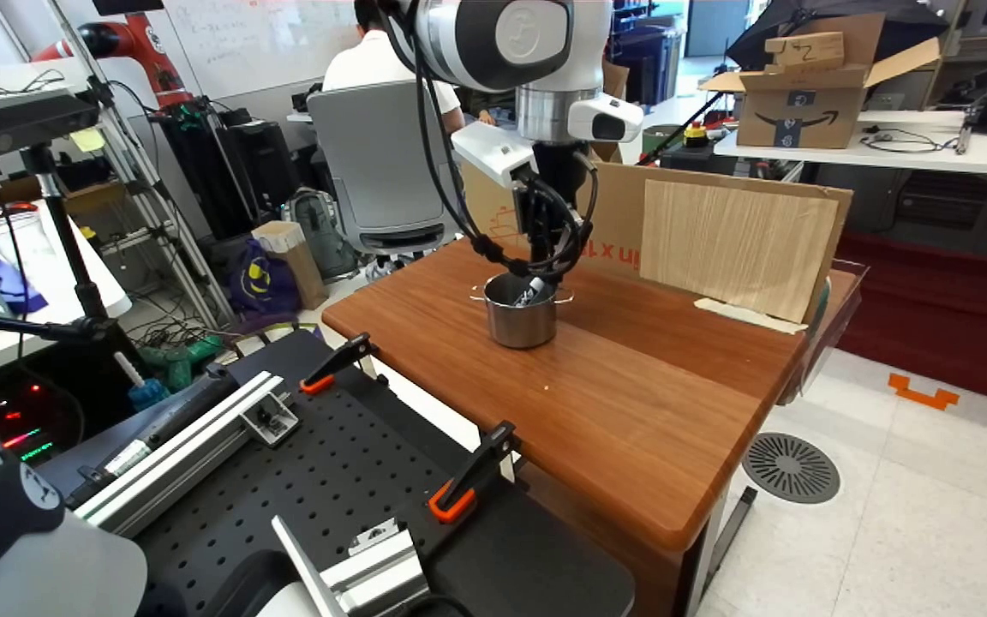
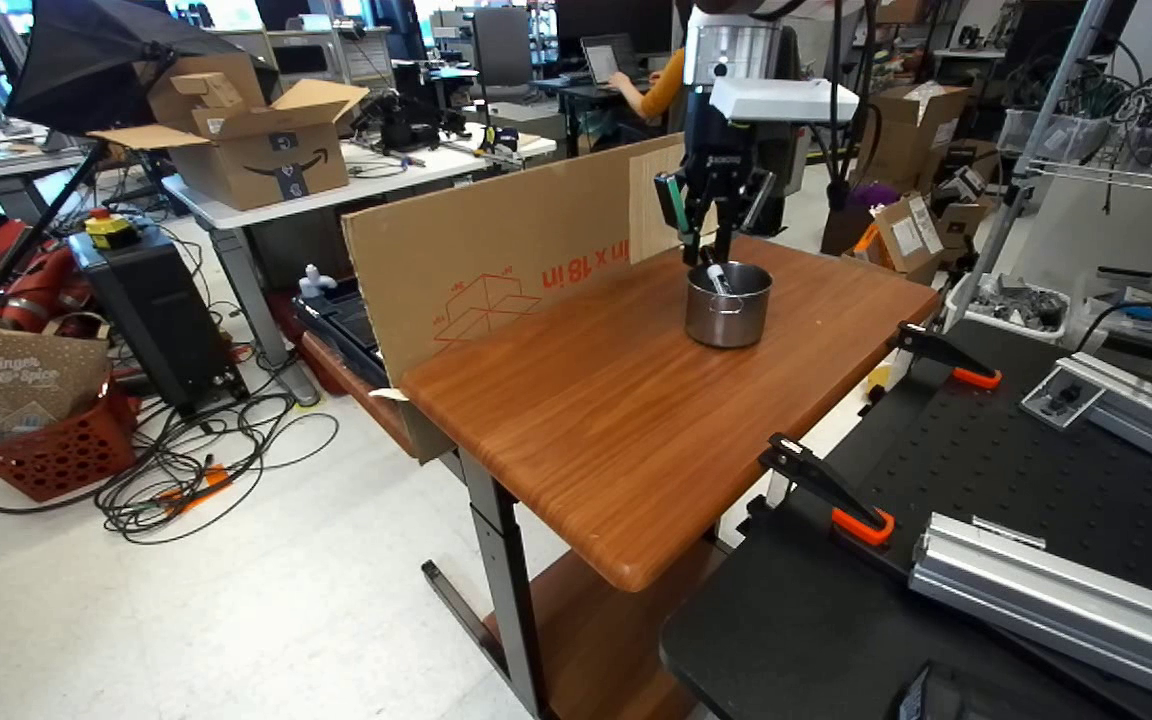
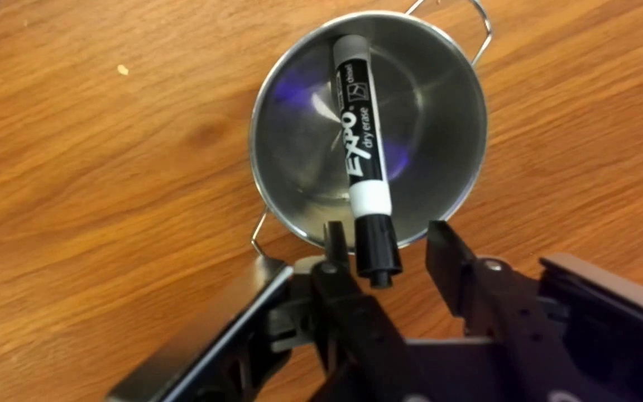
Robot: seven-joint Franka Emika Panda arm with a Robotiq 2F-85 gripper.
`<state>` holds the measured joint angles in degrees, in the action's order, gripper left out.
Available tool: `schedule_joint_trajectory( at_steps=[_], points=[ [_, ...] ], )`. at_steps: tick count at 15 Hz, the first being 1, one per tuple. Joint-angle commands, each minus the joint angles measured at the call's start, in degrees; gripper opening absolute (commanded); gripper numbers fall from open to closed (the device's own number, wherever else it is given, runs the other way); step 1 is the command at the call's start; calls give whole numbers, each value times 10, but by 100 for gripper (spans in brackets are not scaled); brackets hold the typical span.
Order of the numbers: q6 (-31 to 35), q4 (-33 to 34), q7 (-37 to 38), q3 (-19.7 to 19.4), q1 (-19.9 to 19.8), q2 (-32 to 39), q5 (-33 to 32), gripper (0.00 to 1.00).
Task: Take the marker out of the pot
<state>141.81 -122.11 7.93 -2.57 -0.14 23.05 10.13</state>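
The pot (image 1: 522, 328) is a small steel one with thin wire side handles, on the wooden table; it also shows in an exterior view (image 2: 724, 324) and in the wrist view (image 3: 449, 120). The marker (image 3: 361, 125) is a black and white EXPO pen with a grey end and black cap. It leans in the pot, its grey end inside and its cap over the rim; it also shows in both exterior views (image 1: 530, 292) (image 2: 718, 277). My gripper (image 3: 387, 228) is open above the rim, a finger on each side of the cap. The cap is nearer the left finger; a gap shows on the right.
The wooden table (image 2: 596, 400) holds the pot. An upright cardboard panel (image 2: 506, 270) stands along one table edge. A black perforated board (image 1: 356, 463) with orange-tipped clamps (image 1: 472, 476) and metal rails adjoins the table.
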Motion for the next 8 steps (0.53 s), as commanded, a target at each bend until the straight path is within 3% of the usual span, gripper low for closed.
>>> schedule_joint_trajectory(
  at_steps=[1, 2, 3, 8],
  points=[
    [-2, 17, 17, 1, 1, 15, -11, 11],
    [-4, 17, 17, 1, 2, 15, -12, 2],
    [-3, 17, 17, 1, 2, 14, -12, 1],
    [1, 4, 5, 6, -2, -8, -5, 5]
  ],
)
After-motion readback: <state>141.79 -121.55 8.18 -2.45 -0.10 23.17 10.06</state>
